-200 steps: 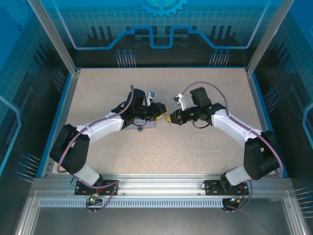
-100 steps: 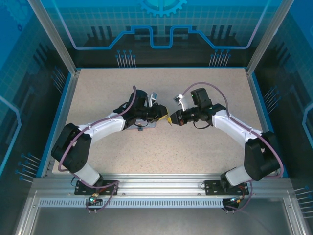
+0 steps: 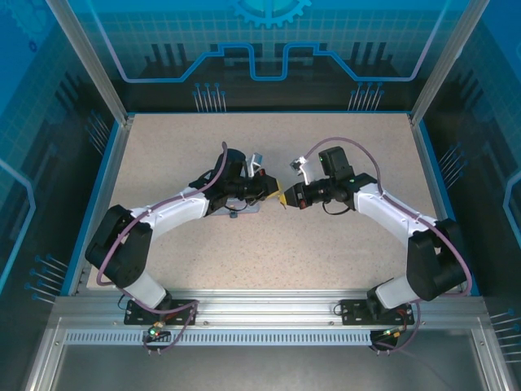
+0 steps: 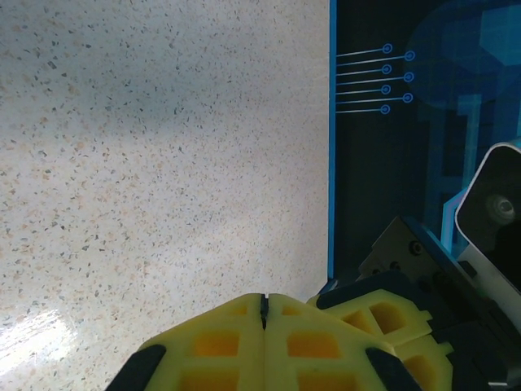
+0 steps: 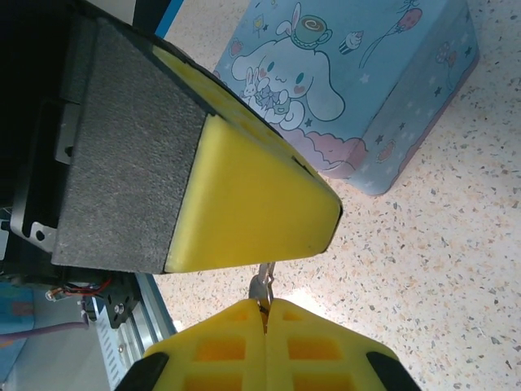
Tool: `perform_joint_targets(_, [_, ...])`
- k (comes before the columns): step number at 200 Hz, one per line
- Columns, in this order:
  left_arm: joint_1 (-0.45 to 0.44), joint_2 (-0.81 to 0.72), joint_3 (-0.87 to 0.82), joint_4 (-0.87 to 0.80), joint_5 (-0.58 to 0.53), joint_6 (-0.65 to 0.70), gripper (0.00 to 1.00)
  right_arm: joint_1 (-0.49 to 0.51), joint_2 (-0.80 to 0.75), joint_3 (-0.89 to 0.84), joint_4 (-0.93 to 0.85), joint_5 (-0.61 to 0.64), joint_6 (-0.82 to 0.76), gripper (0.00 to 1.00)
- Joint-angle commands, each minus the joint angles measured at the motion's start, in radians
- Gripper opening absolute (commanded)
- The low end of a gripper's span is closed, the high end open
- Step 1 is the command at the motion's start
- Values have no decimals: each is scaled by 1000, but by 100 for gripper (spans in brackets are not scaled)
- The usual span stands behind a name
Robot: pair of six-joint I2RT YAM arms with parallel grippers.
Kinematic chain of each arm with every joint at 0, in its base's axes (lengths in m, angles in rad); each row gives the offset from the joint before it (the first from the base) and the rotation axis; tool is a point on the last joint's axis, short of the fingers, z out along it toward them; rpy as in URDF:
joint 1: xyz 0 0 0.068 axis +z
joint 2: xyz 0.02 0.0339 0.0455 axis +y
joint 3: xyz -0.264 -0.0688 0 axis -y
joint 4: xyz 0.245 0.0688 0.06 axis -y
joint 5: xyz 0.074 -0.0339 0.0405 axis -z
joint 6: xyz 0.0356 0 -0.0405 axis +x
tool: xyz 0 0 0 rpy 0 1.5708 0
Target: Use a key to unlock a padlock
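Observation:
At the table's middle my left gripper (image 3: pixel 275 193) and right gripper (image 3: pixel 286 198) meet tip to tip. In the left wrist view the left gripper (image 4: pixel 264 303) is shut, and a thin dark sliver, the key (image 4: pixel 263 306), is pinched in the seam between its yellow pads. In the right wrist view the right gripper (image 5: pixel 264 305) is shut on the key (image 5: pixel 262 285). Just its thin metallic end pokes out, and the rest is hidden between the pads. The end reaches up to the left gripper's yellow finger (image 5: pixel 252 204), right in front of it.
The pale blue cartoon-printed tin box (image 5: pixel 358 90) lies on the speckled table just behind the left gripper, under the left arm (image 3: pixel 247 208). The blue table rim (image 4: pixel 332 163) runs along the right side. Bare speckled tabletop lies all around both arms.
The left gripper has moved a little right and toward the back, closing the small gap to the right gripper. The right gripper has hardly shifted. The left has just shut, and the right stays shut.

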Motion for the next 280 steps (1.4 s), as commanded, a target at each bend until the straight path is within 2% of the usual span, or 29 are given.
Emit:
perform_joint_targets(1, [-10,5,22,10,12,4,0,-24,-38,-20,38,-11,35,23])
perform_joint_targets(14, [-7,-2,26,8,1,16,0,-37,-65,-44,62,-14,67,39])
perform_joint_targets(49, [2,-26,49,-30,-23,57,0,-60,-162,-110,118,22,163,66])
perform_joint_targets(64, [11,-38,53,-39,-31,67,0,-59,-211,-156,121,88,196,96])
perform_joint_targets(68, [14,-42,53,-39,-33,70,0,-59,-225,-162,120,109,204,100])
perform_joint_targets(103, [45,-85,43,-30,-50,85,0,-61,-272,-154,66,214,229,100])
perform_joint_targets(121, [59,-105,34,-11,-65,82,0,-63,-255,-148,71,266,305,100])
perform_joint_targets(149, [71,-134,18,23,-97,66,0,-82,-180,-135,145,200,433,100])
perform_joint_targets(163, [74,-153,7,31,-130,54,0,-71,-159,-143,229,167,482,100])
perform_joint_targets(239, [74,-190,-64,149,-315,-109,0,-37,-140,-250,720,247,903,100])
perform_joint_targets(262, [72,-197,-84,192,-374,-154,0,-14,-114,-280,864,313,1006,94])
perform_joint_targets(280, [69,-208,-102,213,-422,-183,0,7,-84,-278,952,346,1060,86])
